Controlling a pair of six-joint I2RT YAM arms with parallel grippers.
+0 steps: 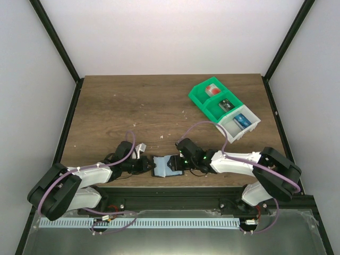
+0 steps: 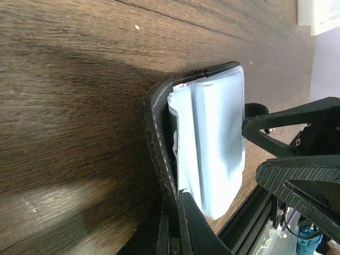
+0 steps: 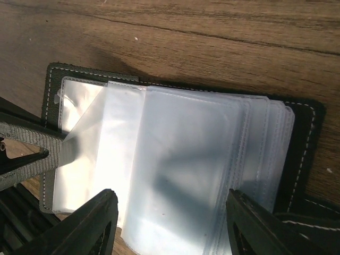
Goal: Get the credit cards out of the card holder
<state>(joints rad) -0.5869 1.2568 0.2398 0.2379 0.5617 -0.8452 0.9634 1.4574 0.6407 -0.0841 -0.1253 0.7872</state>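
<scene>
The card holder (image 1: 167, 166) lies open near the table's front edge, between my two grippers. It has a black stitched cover (image 3: 305, 138) and a stack of pale clear sleeves (image 3: 180, 159). My left gripper (image 2: 178, 201) is shut on the cover's black edge (image 2: 156, 133), with the pale sleeves (image 2: 212, 133) standing beside it. My right gripper (image 3: 172, 215) is open, with one finger on each side of the sleeve stack and the sleeves lying under the gap. It sits at the holder's right end (image 1: 185, 161). The credit cards are hidden; no bright blue card shows in the sleeves.
A green-and-white compartment bin (image 1: 224, 108) stands at the back right with small items in its cells. The black frame rail (image 1: 175, 192) runs right in front of the holder at the table's near edge. Brown wood tabletop (image 1: 138, 106) stretches beyond.
</scene>
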